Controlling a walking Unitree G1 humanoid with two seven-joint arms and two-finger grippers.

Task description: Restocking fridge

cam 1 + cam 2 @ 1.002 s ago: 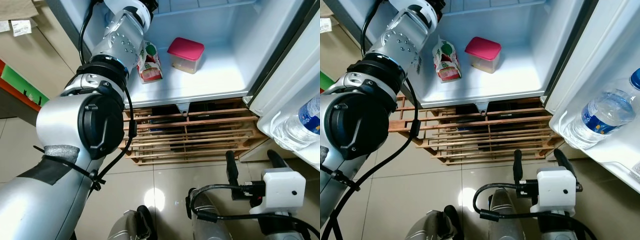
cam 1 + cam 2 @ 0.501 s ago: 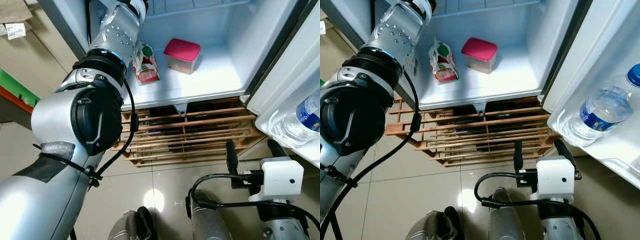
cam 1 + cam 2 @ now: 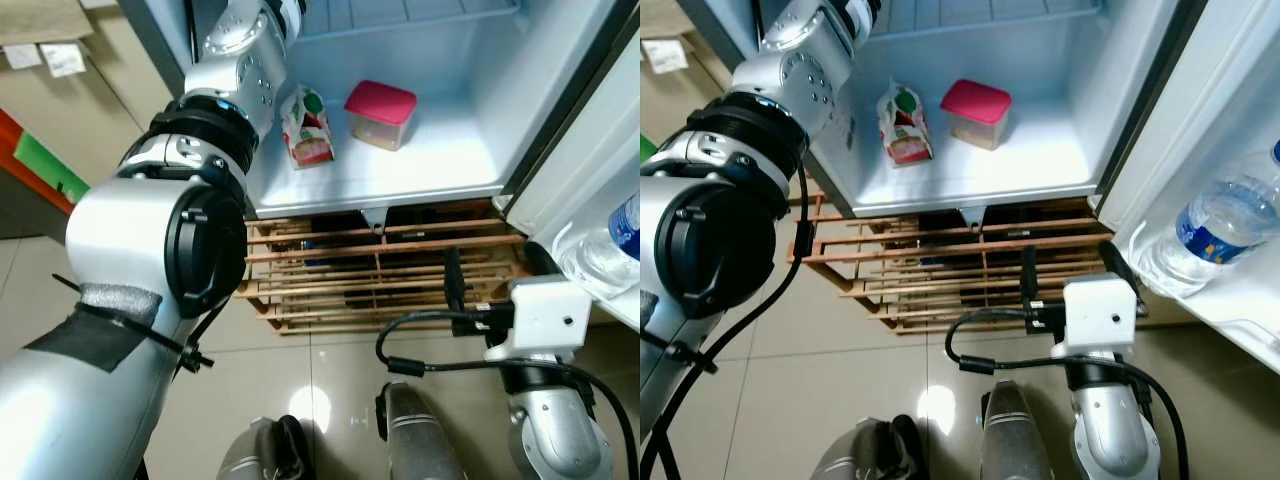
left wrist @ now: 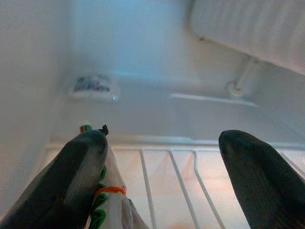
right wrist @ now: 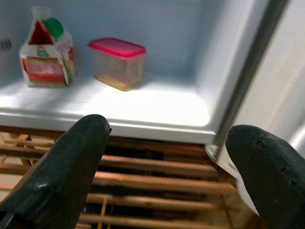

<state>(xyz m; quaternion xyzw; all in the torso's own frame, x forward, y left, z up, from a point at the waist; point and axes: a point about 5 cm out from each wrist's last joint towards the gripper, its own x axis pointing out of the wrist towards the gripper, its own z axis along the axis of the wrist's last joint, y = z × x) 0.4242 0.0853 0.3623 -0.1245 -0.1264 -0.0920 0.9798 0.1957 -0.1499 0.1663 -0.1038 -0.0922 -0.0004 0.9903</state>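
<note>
Left gripper is further into the fridge than a second ago, fingers spread over the wire shelf beside a green-capped item. Carton and pink-lidded tub unmoved, floor left. Right gripper raised, spread, empty. Likely mid-placement.

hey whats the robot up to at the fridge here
It is restocking an open fridge. The left gripper is up inside, over a wire shelf, fingers open, with a wrapped item against one finger. On the fridge floor sit a carton and a pink-lidded container. The right gripper hangs open low in front, holding nothing.
</note>
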